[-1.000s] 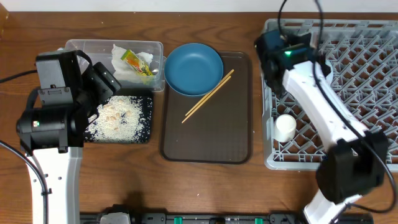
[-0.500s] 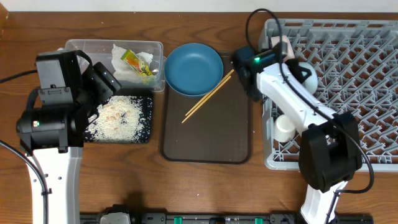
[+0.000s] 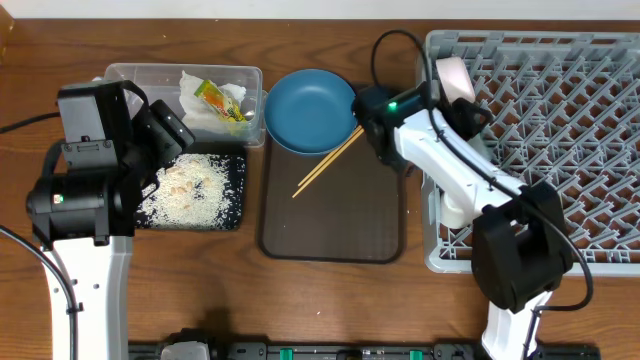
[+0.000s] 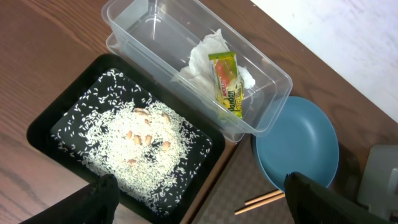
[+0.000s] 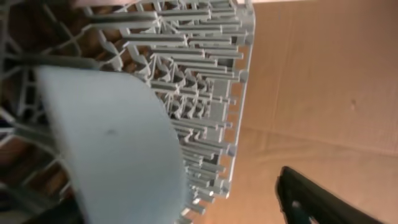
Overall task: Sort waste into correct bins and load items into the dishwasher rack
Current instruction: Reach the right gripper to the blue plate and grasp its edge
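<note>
Brown wooden table under even light, white surface beyond.

One brown tray sits mid-table. On it are one blue plate, over its far-left corner, and two chopsticks lying side by side across its upper half. Left of the brown tray stand two bins: one clear tub and one black tray. The tub holds one crumpled tissue and one snack wrapper. The black tray holds one heap of rice scraps (far too many grains to count). Right of the brown tray is one grey rack, where one cup and one bowl on edge show from overhead. One arm covers part of that corner, so any further bowls there cannot be counted.
</note>
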You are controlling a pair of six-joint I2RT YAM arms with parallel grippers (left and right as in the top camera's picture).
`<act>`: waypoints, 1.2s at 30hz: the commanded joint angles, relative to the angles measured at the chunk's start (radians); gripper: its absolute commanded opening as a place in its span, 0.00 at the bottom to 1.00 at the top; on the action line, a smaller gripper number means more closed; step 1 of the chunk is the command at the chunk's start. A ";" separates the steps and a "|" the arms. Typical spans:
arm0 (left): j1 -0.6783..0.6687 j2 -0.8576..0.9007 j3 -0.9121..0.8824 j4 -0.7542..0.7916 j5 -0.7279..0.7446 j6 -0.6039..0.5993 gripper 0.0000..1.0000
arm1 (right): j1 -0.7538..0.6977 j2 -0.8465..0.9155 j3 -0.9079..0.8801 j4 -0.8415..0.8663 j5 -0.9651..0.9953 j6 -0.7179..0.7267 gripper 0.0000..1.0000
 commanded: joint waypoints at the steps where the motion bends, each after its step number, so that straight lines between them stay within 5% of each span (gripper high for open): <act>1: 0.005 0.002 0.019 -0.003 -0.012 -0.001 0.87 | 0.029 -0.012 0.041 0.000 0.012 0.027 0.88; 7: 0.005 0.002 0.019 -0.002 -0.012 -0.001 0.87 | 0.019 -0.060 0.190 0.026 -0.056 0.002 0.90; 12: 0.005 0.002 0.019 -0.003 -0.012 -0.001 0.87 | -0.023 -0.090 0.286 0.126 -0.266 -0.023 0.80; 18: 0.005 0.002 0.019 -0.003 -0.012 -0.001 0.87 | -0.061 -0.088 0.296 0.315 -0.954 -0.010 0.86; 20: 0.005 0.002 0.019 -0.003 -0.012 -0.001 0.87 | -0.059 -0.088 0.256 0.399 -1.143 -0.010 0.75; 22: 0.005 0.002 0.019 -0.003 -0.012 -0.001 0.87 | -0.048 -0.088 0.197 0.504 -1.152 0.026 0.63; 27: 0.005 0.002 0.019 -0.003 -0.012 -0.001 0.87 | -0.032 -0.088 0.032 0.690 -1.048 0.213 0.60; 36: 0.005 0.002 0.019 -0.003 -0.012 -0.001 0.87 | -0.032 -0.068 -0.149 0.825 -1.041 0.300 0.57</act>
